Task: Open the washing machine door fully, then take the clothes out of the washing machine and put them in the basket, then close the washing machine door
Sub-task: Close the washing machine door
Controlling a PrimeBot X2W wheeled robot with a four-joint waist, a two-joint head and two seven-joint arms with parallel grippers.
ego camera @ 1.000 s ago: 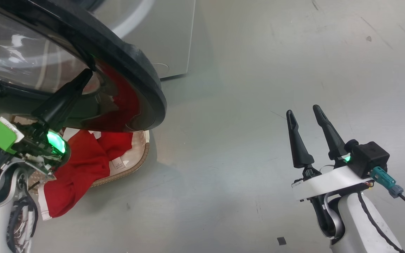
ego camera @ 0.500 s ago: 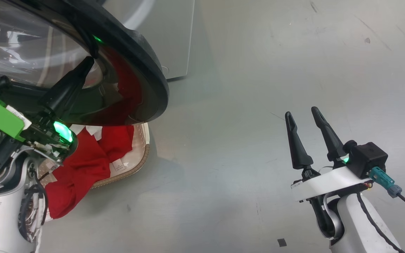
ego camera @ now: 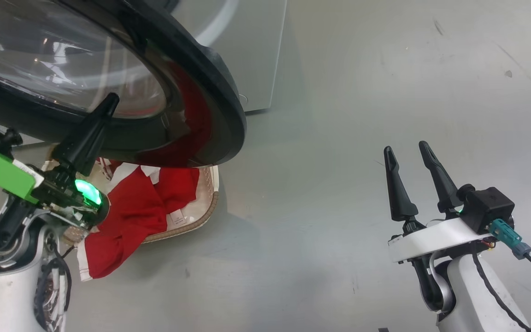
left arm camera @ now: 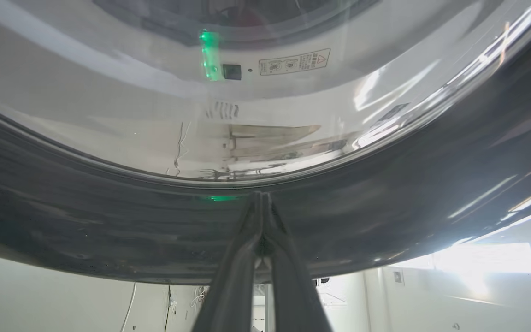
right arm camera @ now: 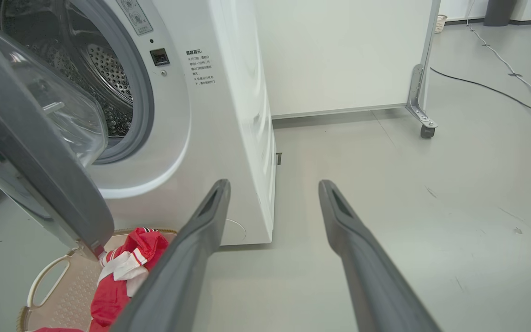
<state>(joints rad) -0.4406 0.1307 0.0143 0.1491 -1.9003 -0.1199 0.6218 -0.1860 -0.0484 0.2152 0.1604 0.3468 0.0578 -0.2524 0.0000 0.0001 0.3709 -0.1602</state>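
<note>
- The washing machine door point(ego camera: 205, 83) stood swung out from the washing machine point(right arm camera: 228, 115), its black rim above the basket point(ego camera: 213, 198) on the floor.
- The left gripper point(ego camera: 110, 99) had its fingers pressed together on nothing, tips against the door's glossy rim just beside the glass.
- The right gripper point(ego camera: 406, 147) hung well apart to the right, fingers spread and empty.
- The clothes point(ego camera: 141, 207), red with white trim, lay in the basket, one end spilling over its rim; a white tag point(ego camera: 178, 216) carried print too small to read.
- Beside the drum ring, the printed text point(right arm camera: 199, 67) was too small to read; a warning sticker point(left arm camera: 294, 62) bore a red triangle.
</note>
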